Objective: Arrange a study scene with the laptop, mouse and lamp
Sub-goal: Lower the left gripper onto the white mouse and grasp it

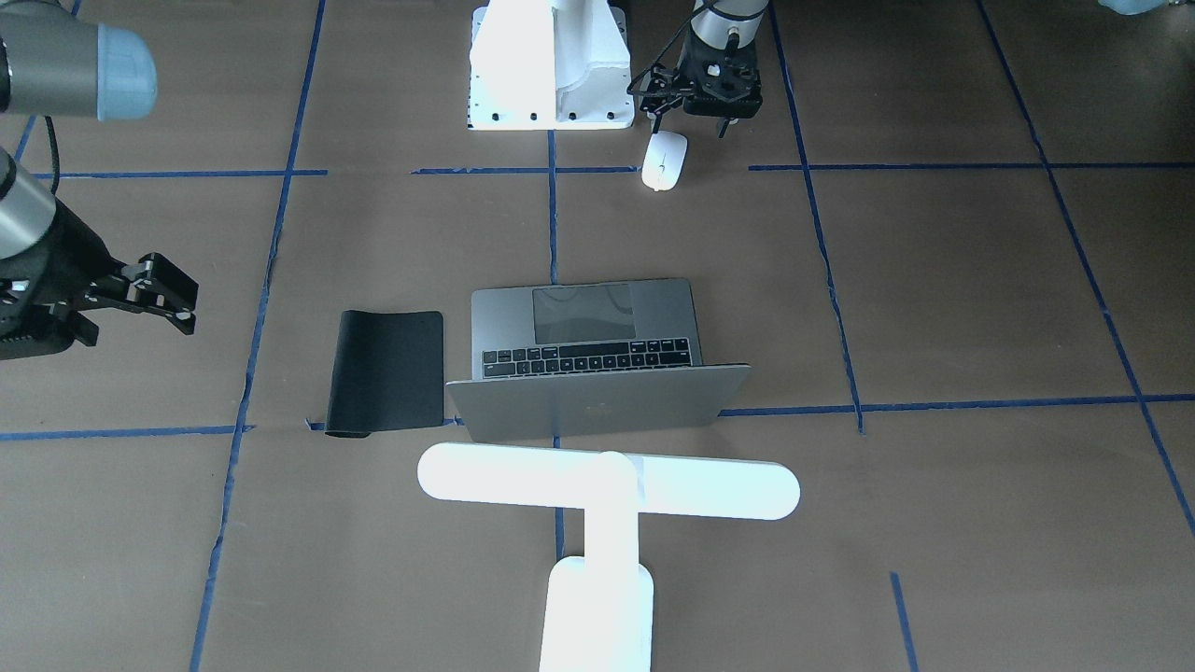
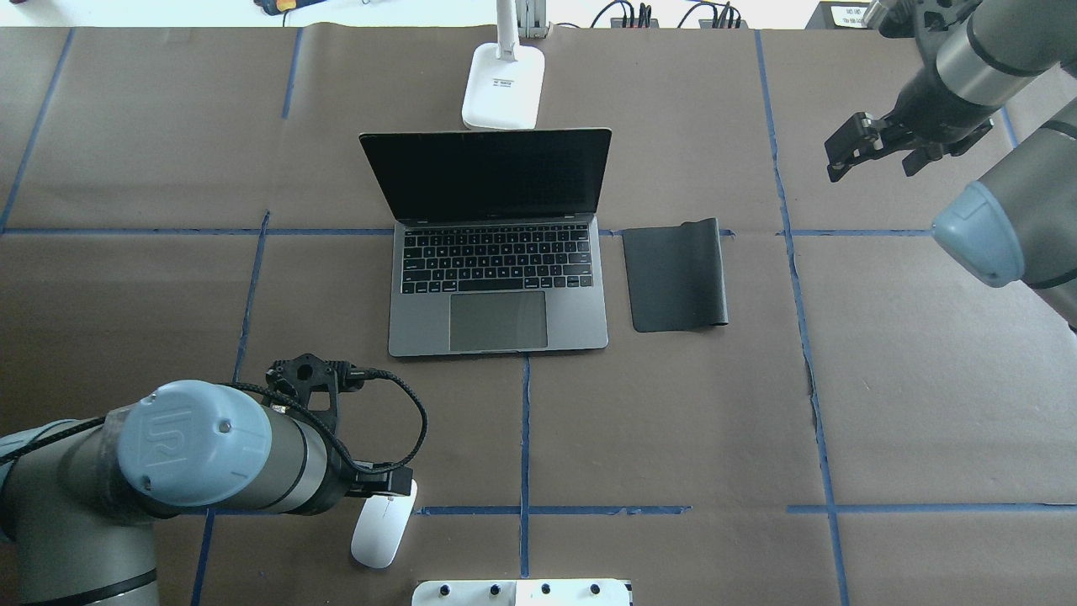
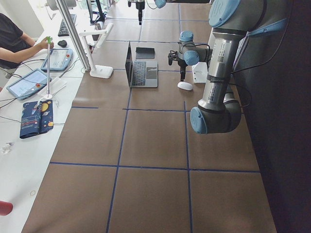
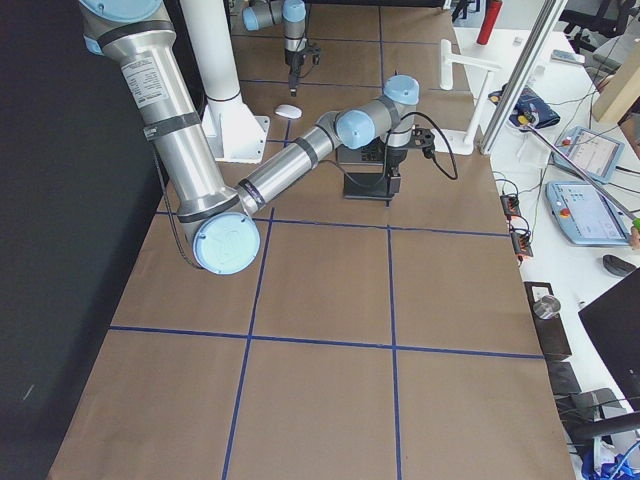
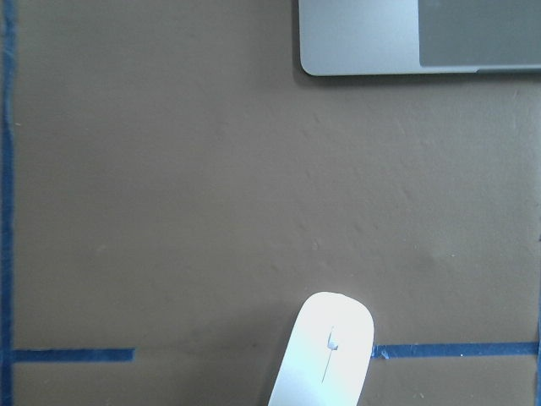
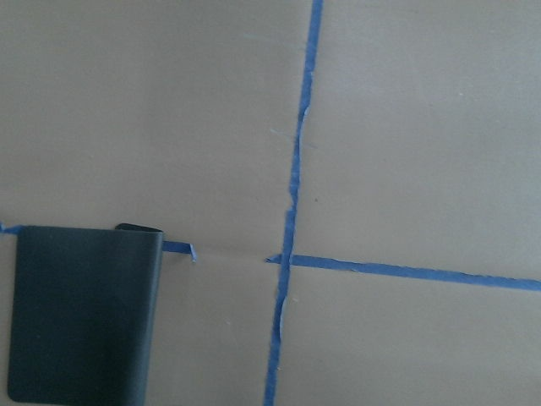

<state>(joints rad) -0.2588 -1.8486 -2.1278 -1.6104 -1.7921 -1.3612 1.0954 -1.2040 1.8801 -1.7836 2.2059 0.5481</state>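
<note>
the left gripper [image 1: 691,123] hangs open and empty, above and just beside the small glossy white oval mouse [image 1: 664,160], which lies on the brown paper table [image 1: 934,280]. farther out from it the slim grey metal laptop [image 1: 597,355] stands open, with a flat black rectangular mat [image 1: 387,371] just beside it. beyond them is the bright white t-shaped lamp [image 1: 607,490]. the right gripper [image 1: 173,301], jaws apart and holding nothing, hovers off the mat's far side. laptop and lamp look placed; the mouse seems still to be moved.

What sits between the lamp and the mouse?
The laptop, open, sits between the lamp and the mouse. The overhead view shows this.
</note>
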